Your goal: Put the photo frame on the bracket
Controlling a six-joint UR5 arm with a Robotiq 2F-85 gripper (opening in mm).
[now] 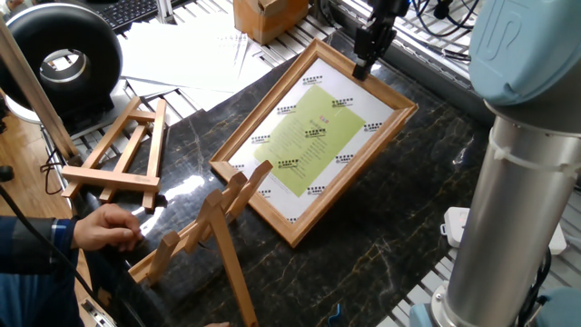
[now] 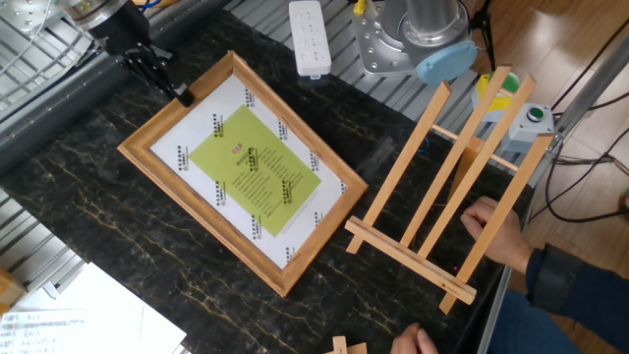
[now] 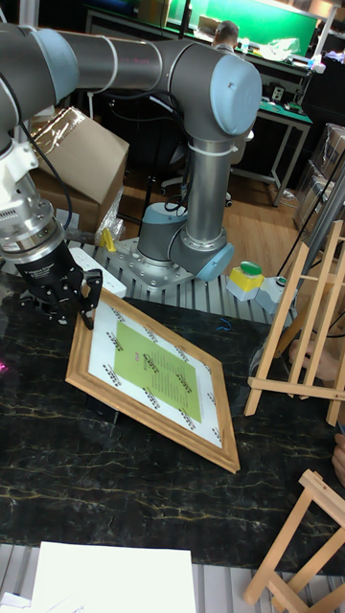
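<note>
The photo frame (image 1: pixel 313 136) (image 2: pixel 246 172) (image 3: pixel 153 369), light wood around a white sheet with a yellow-green panel, lies over the dark marble table. My gripper (image 1: pixel 367 65) (image 2: pixel 179 94) (image 3: pixel 84 292) is shut on the rim of one short end. In the tall fixed view that end is raised and the frame slopes down to its far corner. The bracket (image 2: pixel 442 187) (image 1: pixel 204 232) (image 3: pixel 311 306), a pale easel with long slats and a ledge bar, stands apart from the frame, with a person's hand (image 2: pixel 496 231) on it.
A smaller A-shaped easel (image 1: pixel 123 150) (image 3: pixel 307 541) lies beyond the bracket. A white power strip (image 2: pixel 310 39) sits by the robot base (image 2: pixel 413 39). Papers (image 1: pixel 182 54), a cardboard box (image 1: pixel 268 16) and a black round device (image 1: pixel 64 59) line the table's edge.
</note>
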